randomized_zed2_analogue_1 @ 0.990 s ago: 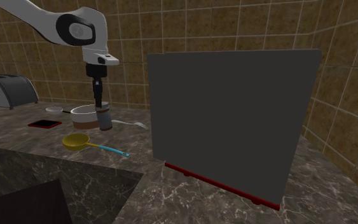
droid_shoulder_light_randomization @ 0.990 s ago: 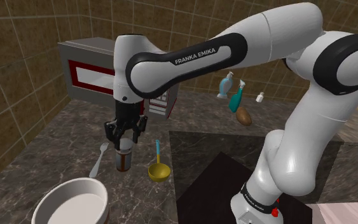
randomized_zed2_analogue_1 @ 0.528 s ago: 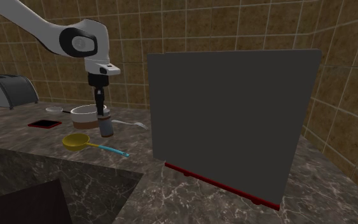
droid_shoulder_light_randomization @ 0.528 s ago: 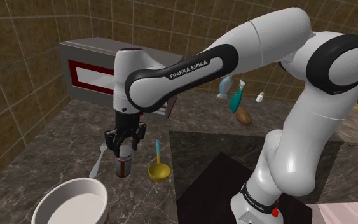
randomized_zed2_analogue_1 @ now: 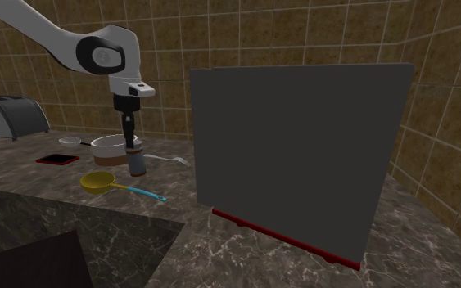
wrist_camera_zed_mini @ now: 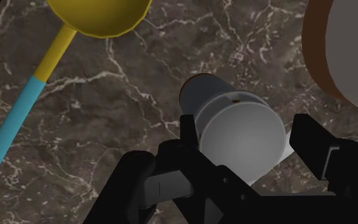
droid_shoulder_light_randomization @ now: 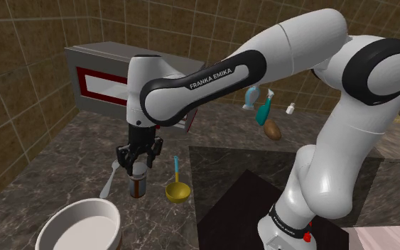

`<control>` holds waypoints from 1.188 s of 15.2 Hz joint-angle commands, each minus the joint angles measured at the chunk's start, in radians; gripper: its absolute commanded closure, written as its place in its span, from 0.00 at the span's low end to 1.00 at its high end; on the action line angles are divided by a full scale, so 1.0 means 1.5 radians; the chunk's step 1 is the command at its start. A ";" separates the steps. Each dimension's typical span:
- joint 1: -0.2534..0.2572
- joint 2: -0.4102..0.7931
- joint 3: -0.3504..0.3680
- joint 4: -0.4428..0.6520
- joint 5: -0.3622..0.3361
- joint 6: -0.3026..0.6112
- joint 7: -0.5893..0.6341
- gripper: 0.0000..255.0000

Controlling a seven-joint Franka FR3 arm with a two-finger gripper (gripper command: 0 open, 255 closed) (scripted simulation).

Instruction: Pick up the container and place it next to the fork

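Wrist view puts my tool (wrist_camera_zed_mini: 246, 135) straight over the container (wrist_camera_zed_mini: 234, 124), a small upright cylinder with a blue-grey and brown body and a flat grey lid. My fingers stand apart on either side of that lid. One lies against its edge and the other shows a thin sliver of gap, so I judge the tool to be flanking the container rather than clamped on it. From the shoulder view the container stands on the dark marbled table (droid_shoulder_light_randomization: 63, 153), just beside the white fork (droid_shoulder_light_randomization: 110, 182), which lies on the shoulder view's left of it. That looks to me like the spot the task asks for. I expect the container to be light and rigid, with smooth sides that could slip. It is tall and narrow enough to tip if I nudge it sideways. If I need to take it again, the best hold is square across the body just under the lid. On its other side lies a yellow ladle (wrist_camera_zed_mini: 98, 16) with a blue handle end, and a white bowl (droid_shoulder_light_randomization: 77, 226) with a brown outside sits near. Farther back a grey appliance (droid_shoulder_light_randomization: 95, 74) with a red-framed front stands against the tiled wall.
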State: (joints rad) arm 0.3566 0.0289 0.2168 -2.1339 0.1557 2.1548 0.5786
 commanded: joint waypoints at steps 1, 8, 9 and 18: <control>-0.001 0.002 -0.001 -0.004 0.000 -0.004 0.000 0.00; -0.004 -0.016 -0.003 0.019 0.000 -0.045 -0.001 0.00; -0.005 -0.024 -0.005 0.033 0.000 -0.067 -0.001 0.00; -0.007 -0.029 -0.006 0.045 0.000 -0.084 -0.001 0.00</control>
